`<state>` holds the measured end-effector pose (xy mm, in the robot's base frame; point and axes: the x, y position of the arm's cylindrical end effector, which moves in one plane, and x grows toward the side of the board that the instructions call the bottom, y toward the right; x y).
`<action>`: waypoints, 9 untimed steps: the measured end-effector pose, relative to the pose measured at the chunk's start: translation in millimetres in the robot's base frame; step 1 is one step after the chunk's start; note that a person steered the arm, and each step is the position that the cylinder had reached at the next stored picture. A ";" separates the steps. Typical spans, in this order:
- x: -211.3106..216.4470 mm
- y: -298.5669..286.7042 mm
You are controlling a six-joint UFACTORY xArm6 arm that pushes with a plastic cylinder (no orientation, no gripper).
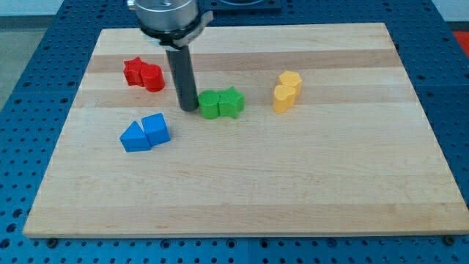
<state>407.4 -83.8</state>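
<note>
Nearest us sit two blue blocks (145, 133) on the pale wooden counter (308, 191), while our tip (189, 109) rests just left of the green blocks (220, 103), no gripper showing.

The robot's arm comes down from the view's top. Its dark rod stands straight up. My tip (189, 109) rests low on the board.

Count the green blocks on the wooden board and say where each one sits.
2. A green cylinder lies just right of my tip, near the board's middle; a green star touches its right side. None looks hidden.
</note>
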 end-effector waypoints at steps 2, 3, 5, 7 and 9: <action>0.0 45.0; 0.0 54.5; 1.6 55.4; 42.4 62.2; 40.7 80.8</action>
<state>448.1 -3.0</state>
